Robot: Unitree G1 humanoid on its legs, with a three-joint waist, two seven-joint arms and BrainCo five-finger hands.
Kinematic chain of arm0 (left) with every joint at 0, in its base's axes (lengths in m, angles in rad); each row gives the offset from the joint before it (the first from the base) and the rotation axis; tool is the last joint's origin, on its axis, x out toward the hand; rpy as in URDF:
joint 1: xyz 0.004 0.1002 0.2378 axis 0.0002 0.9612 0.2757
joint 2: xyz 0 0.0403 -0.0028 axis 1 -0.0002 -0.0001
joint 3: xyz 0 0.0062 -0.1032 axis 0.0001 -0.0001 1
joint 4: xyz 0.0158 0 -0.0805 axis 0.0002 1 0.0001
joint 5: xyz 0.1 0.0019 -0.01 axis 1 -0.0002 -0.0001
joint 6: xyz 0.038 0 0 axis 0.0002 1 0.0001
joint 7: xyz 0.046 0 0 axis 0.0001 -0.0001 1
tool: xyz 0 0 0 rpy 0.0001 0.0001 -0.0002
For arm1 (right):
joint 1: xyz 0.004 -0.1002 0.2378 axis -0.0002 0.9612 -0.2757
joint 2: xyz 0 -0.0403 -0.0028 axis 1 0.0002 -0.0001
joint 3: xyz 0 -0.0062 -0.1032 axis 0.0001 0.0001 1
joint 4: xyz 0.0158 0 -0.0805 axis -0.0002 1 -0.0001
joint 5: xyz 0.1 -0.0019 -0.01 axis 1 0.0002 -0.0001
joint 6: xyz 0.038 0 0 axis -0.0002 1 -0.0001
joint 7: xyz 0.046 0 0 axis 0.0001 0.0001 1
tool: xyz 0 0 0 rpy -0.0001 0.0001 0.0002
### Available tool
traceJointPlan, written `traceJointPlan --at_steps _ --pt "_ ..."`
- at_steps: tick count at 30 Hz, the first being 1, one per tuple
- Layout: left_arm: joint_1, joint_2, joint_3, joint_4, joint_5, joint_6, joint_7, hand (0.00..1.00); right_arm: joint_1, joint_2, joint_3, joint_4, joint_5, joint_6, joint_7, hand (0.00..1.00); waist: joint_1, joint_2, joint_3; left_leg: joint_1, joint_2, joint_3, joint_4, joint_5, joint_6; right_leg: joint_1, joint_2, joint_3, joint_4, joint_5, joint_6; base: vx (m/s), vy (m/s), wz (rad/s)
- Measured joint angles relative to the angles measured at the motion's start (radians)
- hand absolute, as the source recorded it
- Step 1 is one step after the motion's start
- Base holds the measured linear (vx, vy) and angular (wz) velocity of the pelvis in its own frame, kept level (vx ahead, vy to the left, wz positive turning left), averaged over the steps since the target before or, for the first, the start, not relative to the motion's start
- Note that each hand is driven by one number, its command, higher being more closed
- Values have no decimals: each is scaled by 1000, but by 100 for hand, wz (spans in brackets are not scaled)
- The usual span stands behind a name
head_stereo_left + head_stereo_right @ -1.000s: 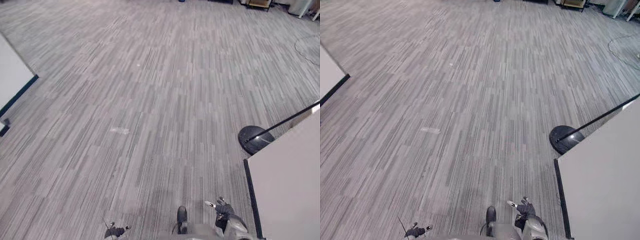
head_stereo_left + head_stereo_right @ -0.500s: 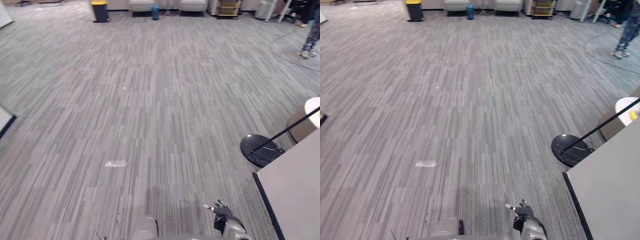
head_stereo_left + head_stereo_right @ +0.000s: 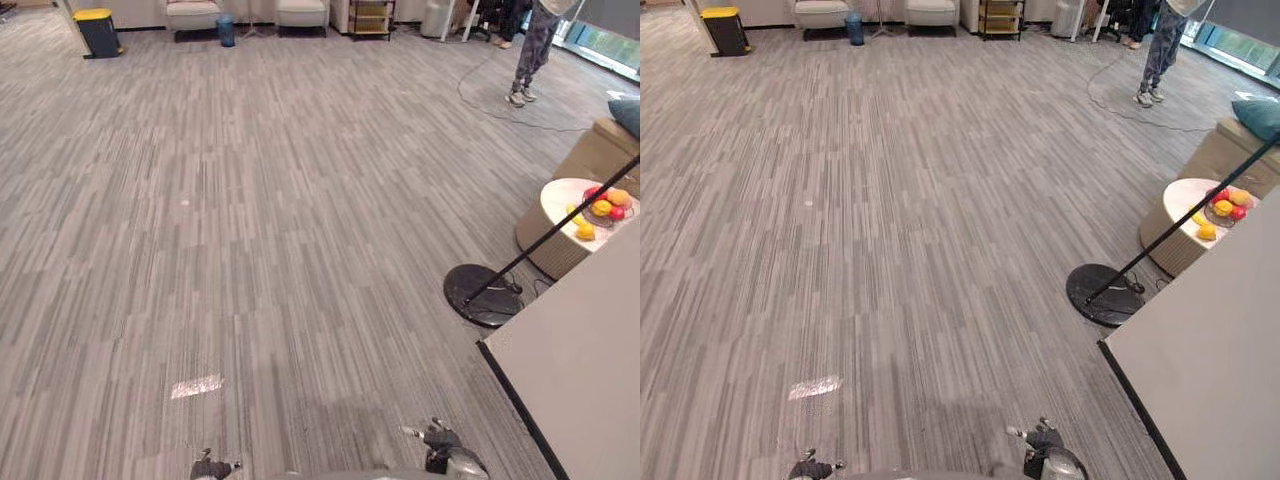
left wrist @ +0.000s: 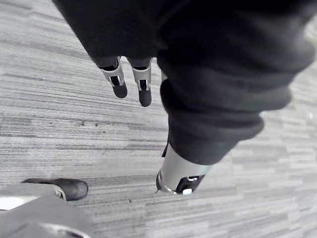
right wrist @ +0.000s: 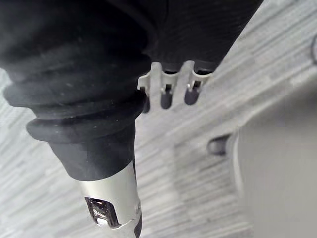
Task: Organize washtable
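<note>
Robot is seemingly walking toward the washtable: left hand (image 4: 118,79) and right hand (image 5: 168,91) are hanging relaxed, holding nothing. White slab (image 3: 585,370) just beside the black stand base (image 3: 480,297) may be it; next calls for facing it.

This looks like a large open-plan office or lounge hall. Grey striped carpet tiles (image 3: 300,200) run wall to wall across a wide bare floor. Along the far wall stand pale seats (image 3: 195,12), a bin with a yellow lid (image 3: 100,30) and a small shelf trolley (image 3: 368,15). A person (image 3: 530,50) stands far off on the right. Nearer on that side, a round side table (image 3: 560,235) carries a bowl of fruit (image 3: 603,207), with a beige couch (image 3: 1230,150) just behind it. A pole stand on a black disc base (image 3: 483,295) rests beside a pale tabletop (image 3: 580,370).
</note>
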Motion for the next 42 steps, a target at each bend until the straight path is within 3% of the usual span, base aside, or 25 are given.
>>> traceJointPlan --at_steps 6,7,13,16,18,20,21,22,24,25,27,28,29,30,31,32,33,34,35,36,38,40,42 --pt "11 -65 90 39 -48 -3 -12 0 16 -49 -34 11 4 1 -4 0 4 40 -16 5 11 -21 6 7 -12 58 4 -3 -95 10 -7 255 -40 1" --pt "14 -21 72 40 -47 -4 -14 0 41 -10 -12 7 0 2 -3 0 6 -43 -28 -12 -48 -44 -151 99 2 67 -67 -30 -142 33 41 40 -2 4" --pt "13 -21 72 40 -47 -4 -15 0 43 -9 -23 7 4 0 -2 0 4 -44 -28 -11 -49 -37 -151 99 2 67 -68 -25 -145 33 42 0 0 -2" --pt "12 -22 71 40 -48 -8 -15 0 63 -7 -70 10 61 -2 -1 0 -3 -42 -27 -11 -49 -32 -151 99 2 66 -67 -22 -145 33 41 0 0 -3" --pt "12 -22 71 40 -51 -10 -16 0 74 -8 -117 8 122 -3 0 0 -24 -38 -19 -13 -42 -25 -139 91 3 64 -63 -21 -133 23 38 0 0 0" --pt "7 -23 72 36 -66 -15 -22 0 76 -9 -150 7 155 -4 2 0 -26 -23 5 -56 -24 -19 -32 33 -8 42 -53 -15 -67 -20 27 -59 -38 -7" --pt "8 -27 72 26 -78 -19 -32 0 79 -18 -154 5 176 -3 2 0 -22 -25 15 -107 3 -8 100 -28 -35 19 -34 -4 -3 -64 21 -100 -54 -8" --pt "9 -25 74 13 -85 -22 -36 0 85 -21 -154 6 193 -3 1 0 -18 -21 39 -160 18 -2 247 -51 -57 17 -29 13 33 -92 13 -76 -37 -3" --pt "12 -12 73 -7 -104 -33 -35 0 91 -18 -161 12 210 2 -2 0 -2 -52 73 -249 30 -17 422 -47 -82 46 -45 23 35 -105 8 -59 -36 11" --pt "12 -21 73 -6 -113 -38 -36 0 94 -28 -172 11 218 7 -4 0 7 -40 80 -288 34 -41 409 -62 -58 70 -49 21 7 -106 8 -54 -18 17" --pt "19 -39 73 -6 -118 -41 -36 0 76 -46 -169 0 218 8 -2 0 15 -11 89 -348 34 -88 284 -49 -76 93 -61 16 -38 -106 10 12 137 5" --pt "36 -52 72 -3 -117 -40 -37 0 58 -64 -150 -9 217 6 -1 0 40 33 84 -351 52 -90 201 8 -98 119 -44 27 -80 -106 21 71 180 -31" --pt "48 -69 71 2 -117 -40 -37 0 47 -71 -129 -9 216 6 -1 0 61 53 82 -353 72 -68 198 38 -74 118 -21 38 -57 -136 21 101 137 -41" --pt "61 -68 61 13 -114 -45 -35 0 25 -68 -86 -9 206 6 3 0 82 67 84 -382 80 -82 256 14 -79 82 10 25 118 -190 34 146 37 6" --pt "79 -45 50 17 -112 -47 -34 0 22 -49 -77 -8 185 5 4 0 83 21 85 -400 24 -77 320 -12 -61 139 -18 36 113 -261 -8 161 20 37" --pt "86 -36 54 25 -108 -42 -35 0 12 -49 -76 -6 179 6 5 0 85 -10 83 -408 2 -73 348 -17 -45 169 -43 35 80 -314 17 202 54 47" --pt "124 -49 74 26 -107 -33 -35 0 -6 -50 -76 -7 176 4 3 0 86 -5 58 -405 -22 -61 363 -31 -5 180 -67 33 77 -314 25 190 95 7" --pt "143 -47 79 32 -106 -29 -35 0 -16 -46 -77 -8 176 -3 4 0 86 -16 45 -397 -35 -44 350 -39 10 179 -86 36 80 -305 41 339 192 -21" --pt "161 -53 84 53 -107 -24 -31 0 -28 -32 -79 -20 178 -31 16 0 89 -22 31 -347 -67 -17 289 -41 33 149 -107 77 166 -282 82 316 172 -28" --pt "160 -54 82 56 -107 -23 -32 0 -28 -30 -79 -21 178 -32 17 0 91 -20 30 -334 -70 -15 276 -41 37 137 -108 86 196 -277 90 395 204 -34" --pt "156 -28 38 43 -105 -14 -35 0 -4 2 -84 -29 179 -30 18 0 72 -15 28 -200 -84 -2 150 -41 50 15 -100 95 537 -202 186 357 177 -17" --pt "138 -11 5 26 -105 -15 -35 0 9 16 -96 -28 180 -29 18 0 56 -20 27 -147 -92 -11 112 -41 64 -38 -101 76 671 -206 173 279 87 4" --pt "69 18 -41 16 -102 -18 -35 0 29 4 -104 -37 180 -28 15 0 44 -13 29 -69 -95 -33 69 -38 85 -95 -103 -8 738 -245 126 398 64 31"
